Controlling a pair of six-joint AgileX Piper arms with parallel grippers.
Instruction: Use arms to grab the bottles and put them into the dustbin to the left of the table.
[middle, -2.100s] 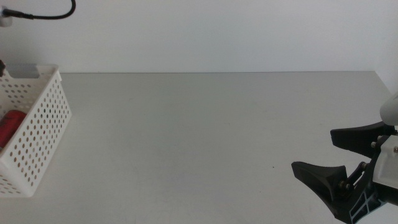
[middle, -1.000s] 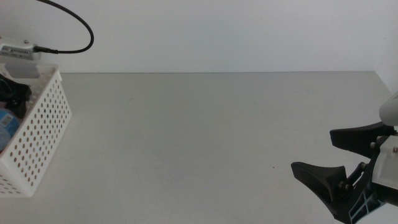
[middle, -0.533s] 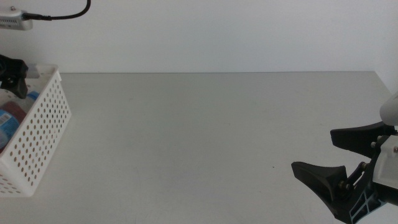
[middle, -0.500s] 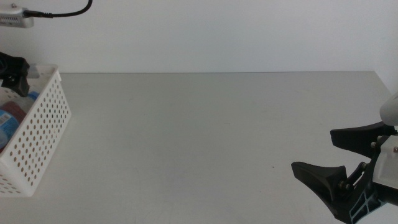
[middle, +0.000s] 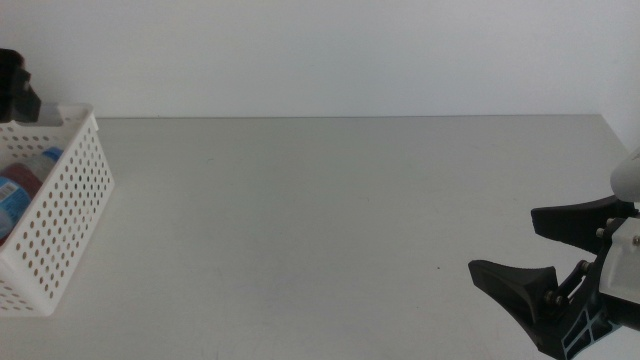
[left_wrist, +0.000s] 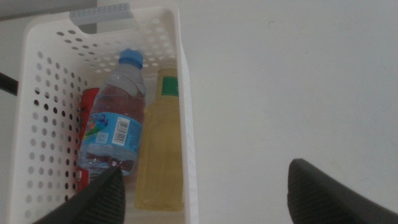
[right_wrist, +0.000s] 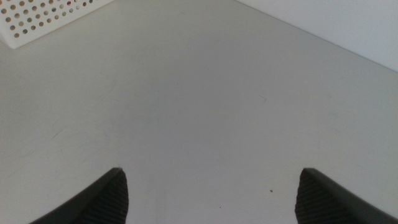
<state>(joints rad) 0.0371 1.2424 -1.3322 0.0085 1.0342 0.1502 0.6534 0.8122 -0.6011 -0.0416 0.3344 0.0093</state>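
- Left wrist view looks down into the bin, and all 3 bottles lie inside it, side by side.
- Clear bottle lies in the middle, the tea bottle is next to the wall nearest the table, and the red can is on the other side, mostly hidden.
- Left gripper is above the bin with its jaws wide apart and nothing in them.
- Right gripper sits at the near right of the table, far from the bin. Its jaws are wide too, and empty.
- I think the job looks done, so not much can go wrong now.
- One risk: the bin sits at the far left edge of the table. If the left arm drops or swings low on its way out, a jaw could hit the rim and push or tip the bin.
- Another risk: a jaw could catch in one of the round holes or the handle slot and drag the bin along.
- Clear bottle rests partly on top of the others, so a hard bump could make it roll. The walls look high enough to keep it in, I think.
- Count: 3 bottles in all, made up of 1 clear bottle, 1 tea bottle and 1 red can.
- Count: 1 bin, 1 table, 2 grippers.
- Middle view shows 0 bottles left on the table.
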